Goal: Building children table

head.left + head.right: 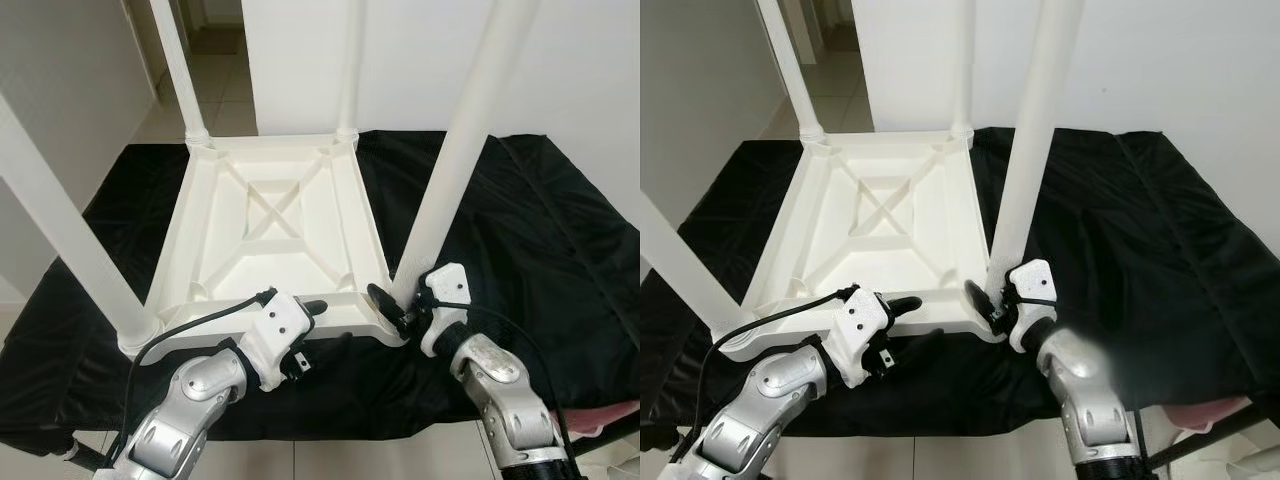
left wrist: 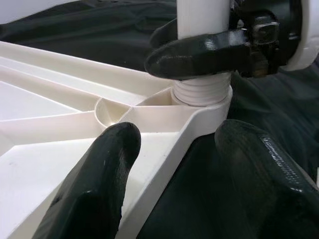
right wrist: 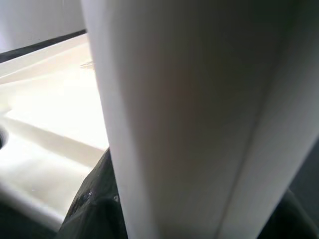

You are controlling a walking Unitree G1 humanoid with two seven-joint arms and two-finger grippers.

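Observation:
A white children's table (image 1: 345, 225) lies upside down on a black cloth (image 1: 520, 220), its ribbed underside facing up. Its legs stand upright in the corner sockets. My right gripper (image 1: 405, 300) is shut on the near right leg (image 1: 455, 150) just above its base, where the threaded end (image 2: 202, 92) sits in the socket. That leg (image 3: 199, 119) runs close past the right wrist camera. My left gripper (image 1: 325, 325) is open astride the table's near rim, one finger (image 2: 94, 189) over the white underside and the other (image 2: 269, 174) over the cloth.
The near left leg (image 1: 60, 235) rises steeply at the left, and two far legs (image 1: 178, 60) stand at the back. A white wall is behind, tiled floor around. Something pink (image 1: 610, 415) lies at the cloth's lower right edge.

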